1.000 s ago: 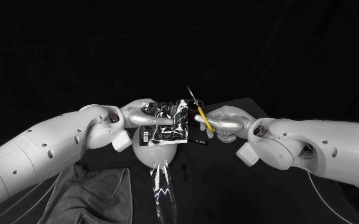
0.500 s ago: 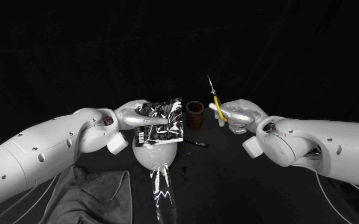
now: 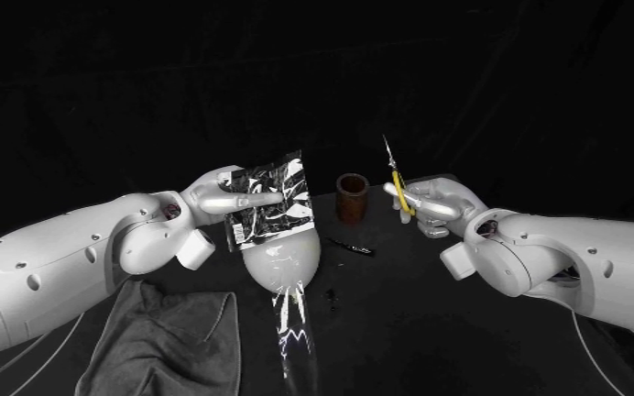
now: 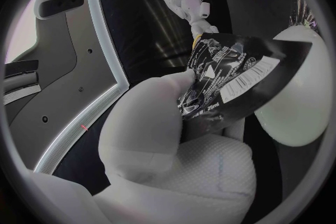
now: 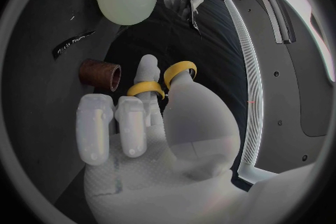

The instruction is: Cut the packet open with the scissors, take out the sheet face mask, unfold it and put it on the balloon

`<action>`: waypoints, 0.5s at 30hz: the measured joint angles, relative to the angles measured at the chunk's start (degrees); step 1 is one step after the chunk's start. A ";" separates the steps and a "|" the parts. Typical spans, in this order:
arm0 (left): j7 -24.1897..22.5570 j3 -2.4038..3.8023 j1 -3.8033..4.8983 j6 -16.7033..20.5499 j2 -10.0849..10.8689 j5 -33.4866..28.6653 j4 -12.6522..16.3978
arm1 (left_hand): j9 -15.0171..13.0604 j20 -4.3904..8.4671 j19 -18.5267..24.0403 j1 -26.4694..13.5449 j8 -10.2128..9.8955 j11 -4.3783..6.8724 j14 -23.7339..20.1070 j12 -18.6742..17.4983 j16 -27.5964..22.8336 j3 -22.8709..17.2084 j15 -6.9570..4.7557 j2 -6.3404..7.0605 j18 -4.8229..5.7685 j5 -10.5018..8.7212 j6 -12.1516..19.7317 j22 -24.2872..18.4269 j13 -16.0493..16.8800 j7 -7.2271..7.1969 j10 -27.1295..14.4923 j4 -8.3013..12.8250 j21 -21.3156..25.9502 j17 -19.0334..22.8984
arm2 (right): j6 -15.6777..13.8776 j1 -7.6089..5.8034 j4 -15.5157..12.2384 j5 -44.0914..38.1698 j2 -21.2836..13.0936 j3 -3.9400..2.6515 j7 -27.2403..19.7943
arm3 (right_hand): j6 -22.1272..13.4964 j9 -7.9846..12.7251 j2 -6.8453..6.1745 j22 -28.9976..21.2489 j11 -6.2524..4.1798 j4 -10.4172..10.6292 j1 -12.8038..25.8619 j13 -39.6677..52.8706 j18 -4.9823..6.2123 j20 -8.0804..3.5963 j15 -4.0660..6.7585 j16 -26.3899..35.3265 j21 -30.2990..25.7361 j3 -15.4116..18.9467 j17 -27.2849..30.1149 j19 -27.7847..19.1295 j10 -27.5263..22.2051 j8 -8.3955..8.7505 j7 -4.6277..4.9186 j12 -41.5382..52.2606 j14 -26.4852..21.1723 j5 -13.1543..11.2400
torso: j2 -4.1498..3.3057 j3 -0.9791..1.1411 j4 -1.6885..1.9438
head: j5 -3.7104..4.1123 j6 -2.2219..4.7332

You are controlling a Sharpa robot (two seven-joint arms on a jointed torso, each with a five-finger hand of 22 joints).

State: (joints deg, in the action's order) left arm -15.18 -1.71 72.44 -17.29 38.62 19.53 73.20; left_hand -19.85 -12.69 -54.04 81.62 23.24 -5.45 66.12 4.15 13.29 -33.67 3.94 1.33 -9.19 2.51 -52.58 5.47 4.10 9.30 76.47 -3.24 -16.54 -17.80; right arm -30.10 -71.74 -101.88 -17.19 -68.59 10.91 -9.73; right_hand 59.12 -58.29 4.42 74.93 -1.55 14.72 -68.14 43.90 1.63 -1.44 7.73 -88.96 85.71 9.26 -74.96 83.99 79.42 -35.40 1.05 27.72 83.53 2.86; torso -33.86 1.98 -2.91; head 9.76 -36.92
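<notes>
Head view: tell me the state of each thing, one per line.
Packet: held up by the left hand.
Scissors: in the right hand, blades up, seemingly closed.
Balloon: inflated, bare.
Brown tube: upright.
Grey cloth: crumpled on the table.

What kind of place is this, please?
Probably a robot test bench, perhaps a lab: a black table, a balloon, and the left hand holding a packet, the right hand scissors.
</notes>
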 measured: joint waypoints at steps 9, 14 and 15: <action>-1.29 -1.19 -0.43 3.56 7.65 -2.58 6.54 | 0.00 0.00 0.00 -0.15 -0.03 -0.09 0.00 0.00 0.00 -0.17 0.00 -0.18 0.00 -0.13 0.09 0.01 0.00 -0.07 -0.09 0.17 0.00 0.00 | -0.08 1.16 2.05 -0.88 0.88 0.01 -0.09 | 0.00 -0.09 -0.34 -0.02 0.12 -0.09 -0.34 0.02 0.00 0.01 0.08 0.10 -0.03 0.24 0.00 -0.01 0.12 0.22 0.00 0.02 0.10 0.00 | 0.15 -0.10 0.24 | -2.93 -1.70; -1.51 -2.03 -0.73 5.01 11.29 -3.26 8.88 | 0.00 0.00 0.00 -0.12 -0.05 -0.09 0.00 0.00 0.00 -0.17 0.01 -0.20 0.00 0.05 0.10 0.05 0.00 -0.07 -0.09 0.17 0.00 0.01 | -0.19 1.86 2.98 -1.29 1.61 0.05 -0.11 | -0.20 -0.25 -0.34 0.00 0.12 -0.13 -0.34 0.02 0.00 0.01 0.07 0.12 -0.06 0.20 0.01 -0.02 0.12 0.39 -0.21 0.02 0.11 0.00 | 0.38 -0.24 0.55 | -5.21 -3.26; -1.52 -2.25 -0.78 5.29 11.90 -3.36 9.22 | 0.00 0.00 0.00 -0.10 -0.05 -0.10 0.00 0.00 0.00 -0.17 0.01 -0.22 0.00 0.05 0.10 0.05 0.00 -0.07 -0.10 0.17 0.00 0.00 | -0.21 1.96 3.14 -1.37 1.75 0.05 -0.12 | -0.20 -0.25 -0.34 0.00 0.12 -0.20 -0.34 0.02 0.00 0.01 0.07 0.12 -0.06 0.13 0.01 -0.02 0.12 0.40 -0.21 0.02 0.11 0.00 | 0.46 -0.28 0.63 | -5.83 -3.74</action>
State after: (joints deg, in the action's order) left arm -16.70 -3.96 71.66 -12.00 50.52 16.17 82.42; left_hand -19.85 -12.70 -54.05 81.52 23.19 -5.55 66.12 4.16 13.29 -33.84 3.94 1.11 -9.19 2.56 -52.48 5.51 4.10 9.23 76.37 -3.06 -16.54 -17.79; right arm -30.32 -69.78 -98.75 -18.56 -66.84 10.96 -9.85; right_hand 58.91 -58.55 4.08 74.93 -1.43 14.52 -68.48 43.92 1.62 -1.42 7.80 -88.84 85.65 9.39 -74.95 83.97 79.54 -34.99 0.85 27.74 83.64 2.86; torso -33.40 1.70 -2.27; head 3.92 -40.66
